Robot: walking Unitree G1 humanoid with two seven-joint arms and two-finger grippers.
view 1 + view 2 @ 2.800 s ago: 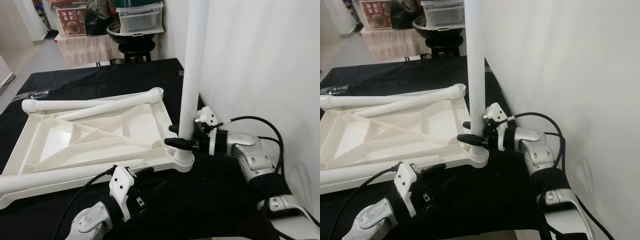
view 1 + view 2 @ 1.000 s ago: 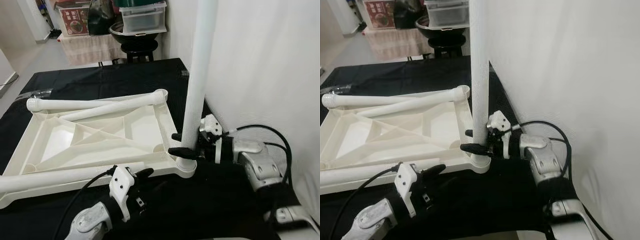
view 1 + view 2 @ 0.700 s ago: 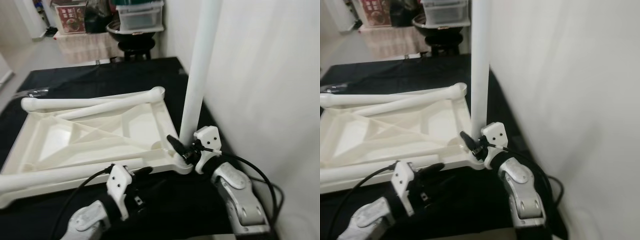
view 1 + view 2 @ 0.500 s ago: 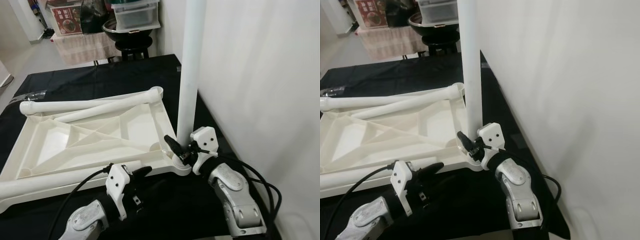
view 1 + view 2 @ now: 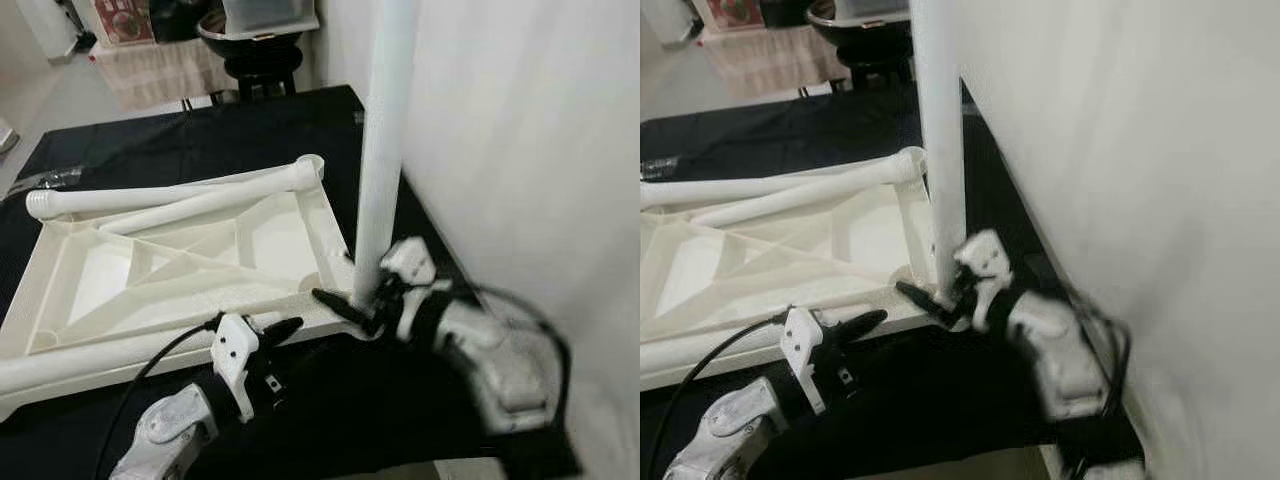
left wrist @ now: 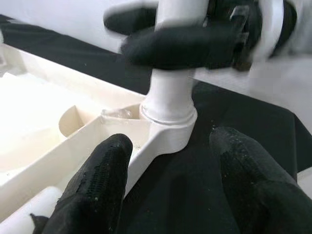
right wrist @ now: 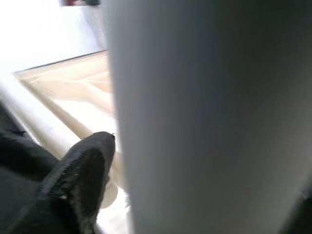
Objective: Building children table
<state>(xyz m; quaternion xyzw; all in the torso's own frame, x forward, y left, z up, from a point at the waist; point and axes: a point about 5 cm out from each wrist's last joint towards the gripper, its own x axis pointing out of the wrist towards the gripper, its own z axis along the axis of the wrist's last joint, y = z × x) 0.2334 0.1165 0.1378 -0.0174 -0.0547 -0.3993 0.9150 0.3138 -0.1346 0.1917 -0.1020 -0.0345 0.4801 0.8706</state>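
The white children's tabletop (image 5: 60,300) lies upside down on a black cloth. One white leg (image 5: 385,150) stands upright in the near right corner socket (image 6: 168,124). My right gripper (image 5: 350,300) is shut on this leg just above the socket, one black finger on each side; its arm is blurred. In the right wrist view the leg (image 7: 209,117) is very close, with one finger (image 7: 80,170) beside it. My left gripper (image 5: 278,338) hovers open over the cloth just in front of that corner, its fingers (image 6: 97,190) holding nothing.
Two loose legs (image 5: 170,198) lie across the tabletop's far edge and another (image 5: 90,355) along its near edge. A white wall (image 5: 520,150) stands close on the right. A black stool (image 5: 255,70) with a bowl stands behind the table.
My right arm has swung around the upright leg's base, from the right side toward the near side and then partly back, keeping its hold; it is now blurred. The left gripper has stayed in place.
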